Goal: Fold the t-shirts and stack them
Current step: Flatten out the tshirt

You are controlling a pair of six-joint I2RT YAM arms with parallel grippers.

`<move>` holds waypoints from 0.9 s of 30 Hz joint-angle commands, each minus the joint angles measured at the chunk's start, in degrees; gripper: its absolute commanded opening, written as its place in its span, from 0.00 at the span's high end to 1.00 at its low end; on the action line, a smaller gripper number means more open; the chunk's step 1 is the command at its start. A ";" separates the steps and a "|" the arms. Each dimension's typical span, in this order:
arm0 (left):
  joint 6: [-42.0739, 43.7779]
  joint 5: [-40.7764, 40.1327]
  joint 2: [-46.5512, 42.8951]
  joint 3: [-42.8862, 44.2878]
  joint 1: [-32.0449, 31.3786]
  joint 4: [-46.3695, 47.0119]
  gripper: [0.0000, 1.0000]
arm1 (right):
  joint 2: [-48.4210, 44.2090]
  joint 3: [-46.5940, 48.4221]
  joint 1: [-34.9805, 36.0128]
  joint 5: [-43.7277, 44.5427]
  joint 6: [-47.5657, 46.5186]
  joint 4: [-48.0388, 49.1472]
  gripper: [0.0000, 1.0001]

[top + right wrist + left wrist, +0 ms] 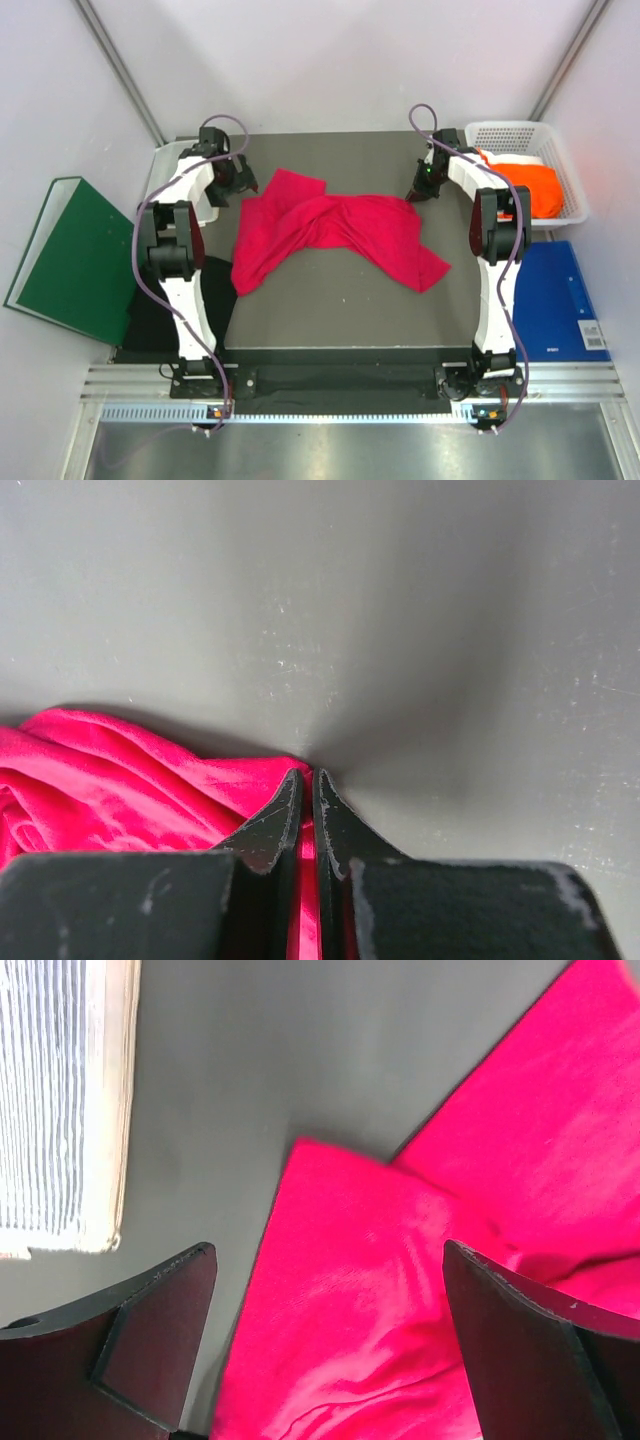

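1 pink shirt (330,235) lay crumpled across the middle of the grey table (340,310). Left gripper (325,1260) hung wide apart over its far left corner, holding nothing; right gripper (305,780) was pinched tight on its far right edge. 1 orange shirt (528,188) sat in the white basket (510,136) at far right.

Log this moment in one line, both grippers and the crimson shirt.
left gripper: open over crimson-pink cloth t-shirt, far-left edge | right gripper: shut on its far-right edge | shirt: crumpled, unfolded on grey table
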 commanded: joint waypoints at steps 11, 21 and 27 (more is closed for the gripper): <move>-0.49 3.20 3.19 -3.84 -0.63 1.22 0.32 | -2.23 -1.31 -0.05 1.37 0.02 -1.93 1.00; 0.21 -3.38 0.82 -2.52 -0.62 -0.36 1.00 | -3.90 -1.84 0.04 1.46 0.55 -1.93 1.00; 0.83 -6.64 -2.52 2.22 1.40 -0.45 1.00 | -6.71 -2.89 0.04 2.25 1.07 -1.58 1.00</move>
